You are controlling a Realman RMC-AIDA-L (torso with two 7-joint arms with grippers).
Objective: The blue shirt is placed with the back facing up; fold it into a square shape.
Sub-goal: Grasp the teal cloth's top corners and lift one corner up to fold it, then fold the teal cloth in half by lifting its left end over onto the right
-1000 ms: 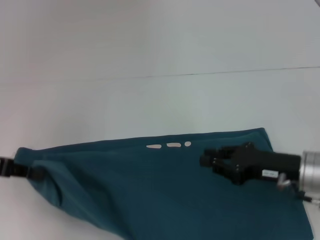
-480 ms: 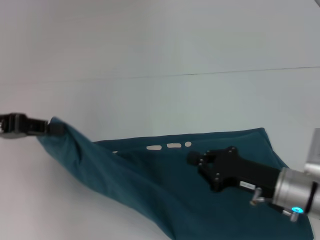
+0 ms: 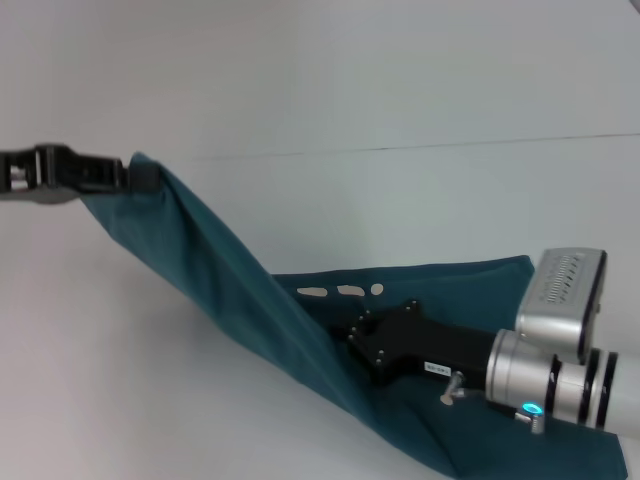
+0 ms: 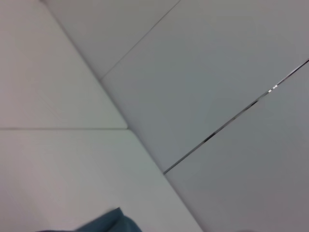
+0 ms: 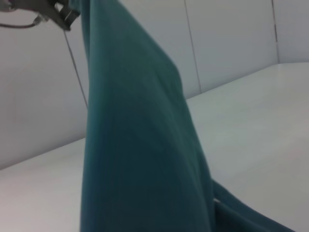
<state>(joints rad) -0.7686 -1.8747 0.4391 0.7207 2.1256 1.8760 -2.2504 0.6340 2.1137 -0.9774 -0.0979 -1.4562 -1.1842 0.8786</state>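
The blue shirt is stretched as a taut band from upper left down to the lower right, and the rest of it lies flat on the white table. A few white marks show near its far edge. My left gripper is raised at the left, shut on one corner of the shirt. Low at the right, my right gripper is shut on the shirt where the band meets the flat part. The right wrist view shows the shirt hanging up to the left gripper. In the left wrist view only a scrap of the shirt shows.
A thin dark seam crosses the white table at the back. Bare white table lies to the left of and beyond the shirt. White wall panels fill the left wrist view.
The left gripper has risen and moved up with the shirt corner, lifting the cloth off the table into a taut band. The right gripper has slid left and nearer along the shirt.
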